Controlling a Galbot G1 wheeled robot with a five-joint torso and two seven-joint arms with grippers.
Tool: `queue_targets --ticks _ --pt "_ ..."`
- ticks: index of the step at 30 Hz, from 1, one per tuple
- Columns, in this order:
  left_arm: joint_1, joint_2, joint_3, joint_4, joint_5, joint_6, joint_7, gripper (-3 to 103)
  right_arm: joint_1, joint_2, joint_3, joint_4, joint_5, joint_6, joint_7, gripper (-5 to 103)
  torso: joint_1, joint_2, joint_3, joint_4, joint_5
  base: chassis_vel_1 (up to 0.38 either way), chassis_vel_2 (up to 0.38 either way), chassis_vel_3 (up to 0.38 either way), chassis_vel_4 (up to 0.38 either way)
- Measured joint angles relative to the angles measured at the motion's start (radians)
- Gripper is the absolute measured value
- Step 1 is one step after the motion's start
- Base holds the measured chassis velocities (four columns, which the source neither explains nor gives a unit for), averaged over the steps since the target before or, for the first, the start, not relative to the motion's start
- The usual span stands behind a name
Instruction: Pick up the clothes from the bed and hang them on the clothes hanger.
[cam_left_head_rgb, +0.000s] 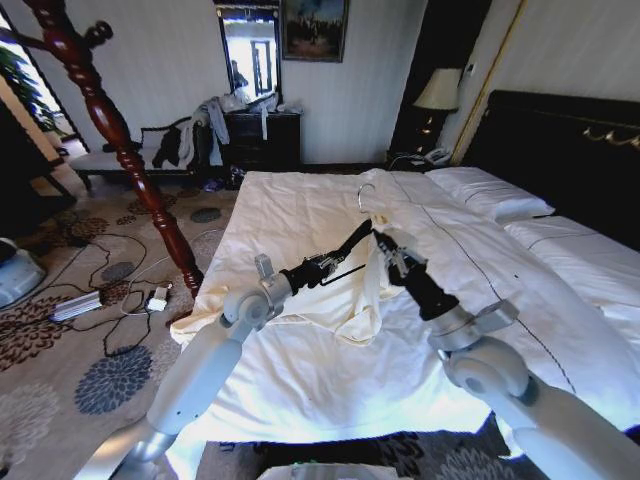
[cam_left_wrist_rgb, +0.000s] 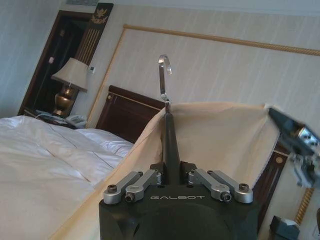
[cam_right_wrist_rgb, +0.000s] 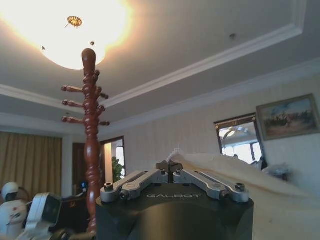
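While both arms reach out over the bed (cam_left_head_rgb: 300, 370), the left end effector (cam_left_head_rgb: 340, 257) is closed around the black hanger (cam_left_head_rgb: 352, 243), clamping one of its arms; in the left wrist view the hanger's stem runs straight up from between the pinched fingers (cam_left_wrist_rgb: 145, 181) to the silver hook (cam_left_wrist_rgb: 164, 75). The cream garment (cam_left_head_rgb: 350, 300) is draped over the hanger, raised above the white duvet, its lower folds hanging down toward the bedding. The right end effector (cam_left_head_rgb: 392, 250) is just beside the left one, closed on the garment's upper edge near the hook; in the right wrist view its fingers (cam_right_wrist_rgb: 192, 178) meet on a tuft of cream cloth (cam_right_wrist_rgb: 220, 167). A wooden coat stand (cam_left_head_rgb: 120, 140) rises on the robot's left, off the bed. White pillows (cam_left_head_rgb: 490, 192) lie against the dark headboard (cam_left_head_rgb: 570, 150).
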Motion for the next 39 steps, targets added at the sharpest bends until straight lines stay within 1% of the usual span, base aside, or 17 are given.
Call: queue_targets --ticks 5,7,11,13,14,16,20,22,23,24,25,27,29,32,34,36,39 --pt "0.008 0.016 -0.003 -0.013 -0.006 -0.002 0.019 17 -0.032 0.001 -0.052 -0.007 -0.054 0.001 -0.011 -3 0.0 0.0 0.0 0.0 -0.0001 0.0 0.0 0.0 0.0" --pt "0.001 0.021 -0.003 -0.014 -0.012 -0.004 0.026 17 -0.045 0.002 -0.076 -0.007 -0.068 -0.002 -0.022 8 0.0 0.0 0.0 0.0 -0.0001 0.0 0.0 0.0 0.0" --pt "-0.011 0.023 -0.003 -0.016 -0.03 -0.006 0.034 17 -0.062 0.002 -0.099 -0.01 -0.108 -0.006 -0.033 12 0.0 0.0 0.0 0.0 -0.0001 0.0 0.0 0.0 0.0" --pt "-0.013 0.024 -0.003 -0.018 -0.034 -0.006 0.039 17 -0.069 0.001 -0.102 -0.012 -0.117 -0.008 -0.034 7 0.0 0.0 0.0 0.0 -0.0002 0.0 0.0 0.0 0.0" --pt "-0.015 0.025 -0.003 -0.02 -0.036 -0.006 0.045 17 -0.076 0.0 -0.103 -0.014 -0.128 -0.008 -0.04 12 0.0 0.0 0.0 0.0 -0.0001 0.0 0.0 0.0 0.0" --pt "-0.02 0.031 -0.006 -0.025 -0.04 -0.006 0.059 17 -0.097 -0.005 -0.099 -0.027 -0.157 0.011 -0.106 23 0.0 0.0 0.0 -0.0001 -0.0001 0.0 0.0 0.0 0.0" --pt "-0.034 0.046 -0.013 -0.023 -0.041 -0.009 0.09 17 -0.125 -0.02 -0.08 -0.057 -0.162 0.084 -0.275 34 0.0 0.0 0.0 -0.0001 -0.0002 0.0 0.0 0.0 0.0" --pt "-0.043 0.064 -0.018 -0.014 -0.041 -0.016 0.117 17 -0.128 -0.023 -0.06 -0.075 -0.105 0.124 -0.397 45 0.0 0.0 0.0 -0.0003 -0.0001 0.0 0.0 0.0 0.0" --pt "-0.043 0.064 -0.018 -0.014 -0.041 -0.016 0.117 17 -0.128 -0.023 -0.06 -0.075 -0.105 0.124 -0.397 45 0.0 0.0 0.0 -0.0003 -0.0001 0.0 0.0 0.0 0.0" --pt "-0.048 0.075 -0.019 -0.008 -0.041 -0.021 0.13 17 -0.12 -0.024 -0.046 -0.084 -0.058 0.139 -0.483 45 0.0 0.0 0.0 -0.0003 0.0 0.0 0.0 0.0 0.0" --pt "-0.057 0.098 -0.022 0.004 -0.042 -0.029 0.159 17 -0.097 -0.022 -0.019 -0.093 0.014 0.152 -0.611 56 0.0 0.0 0.0 -0.0001 -0.0001 0.0 0.0 0.0 0.0" --pt "-0.067 0.123 -0.025 0.022 -0.043 -0.038 0.199 17 -0.064 -0.017 0.026 -0.094 0.091 0.155 -0.693 62 0.0 0.0 0.0 0.0004 -0.0001 0.0 0.0 0.0 0.0" --pt "-0.071 0.134 -0.025 0.03 -0.044 -0.044 0.216 17 -0.054 -0.015 0.042 -0.091 0.111 0.155 -0.697 68 0.0 0.0 0.0 0.0003 -0.0002 0.0 0.0 0.0 0.0" --pt "-0.083 0.161 -0.031 0.061 -0.047 -0.067 0.289 17 -0.021 -0.018 0.138 -0.066 0.217 0.114 -0.579 79 0.0 0.0 0.0 0.0001 -0.0001 0.0 0.0 0.0 0.0" --pt "-0.085 0.166 -0.032 0.067 -0.047 -0.073 0.303 17 -0.018 -0.024 0.162 -0.063 0.263 0.084 -0.557 84 0.0 0.0 0.0 0.0 -0.0001 0.0 0.0 0.0 0.0" --pt "-0.09 0.18 -0.033 0.077 -0.047 -0.091 0.333 17 -0.011 -0.062 0.207 -0.058 0.439 0.02 -0.57 94 0.0 0.0 0.0 -0.0003 -0.0001 0.0 0.0 0.0 0.0" --pt "-0.094 0.199 -0.033 0.08 -0.046 -0.1 0.353 17 -0.005 -0.096 0.232 -0.055 0.53 -0.003 -0.617 98 0.0 0.0 0.0 -0.0003 -0.0001 0.0 0.0 0.0 0.0"
